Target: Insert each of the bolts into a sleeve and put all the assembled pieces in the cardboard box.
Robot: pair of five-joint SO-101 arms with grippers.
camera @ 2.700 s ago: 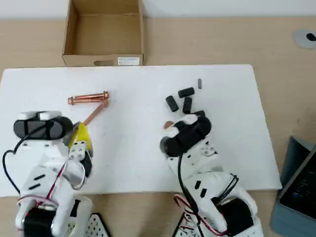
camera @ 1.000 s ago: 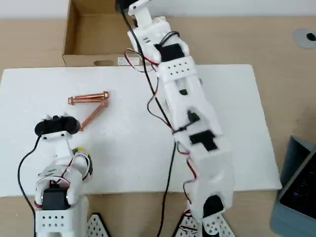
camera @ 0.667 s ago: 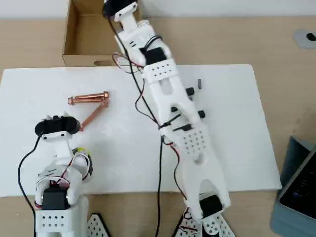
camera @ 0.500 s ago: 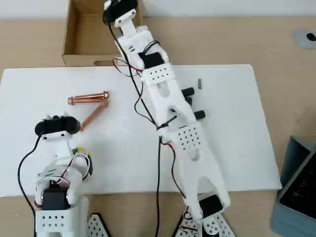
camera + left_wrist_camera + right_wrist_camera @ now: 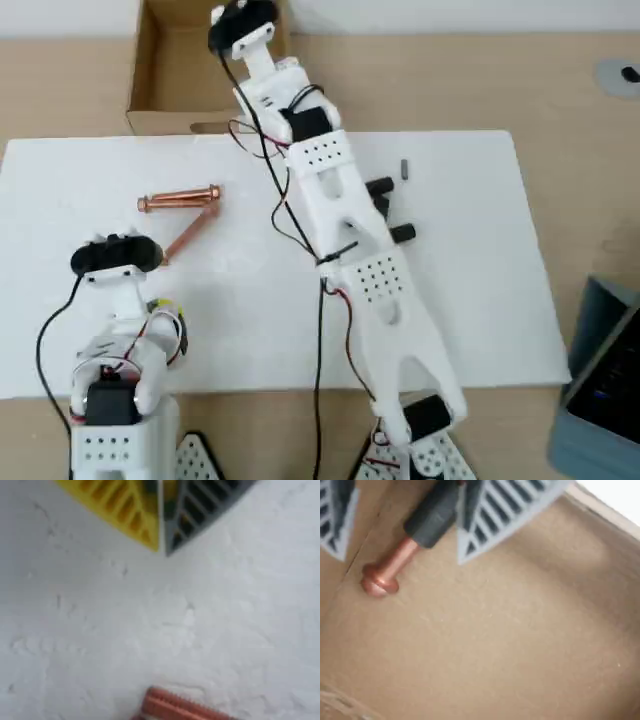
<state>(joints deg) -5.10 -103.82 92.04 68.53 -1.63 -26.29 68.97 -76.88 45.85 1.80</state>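
Straddling the sleeved bolt (image 5: 418, 529), right claw (image 5: 402, 558) gapes.

A white sheet (image 5: 480, 300) covers most of the light wooden counter (image 5: 560, 90), on whose bare right-hand strip a grey round disc (image 5: 617, 76) with a dark centre lies at the far end and a blue-grey case (image 5: 605, 390) stands just beside the sheet's near corner.

No text, number or sign can be read in these views. The open brown cardboard box (image 5: 150, 80) shows no legible print.
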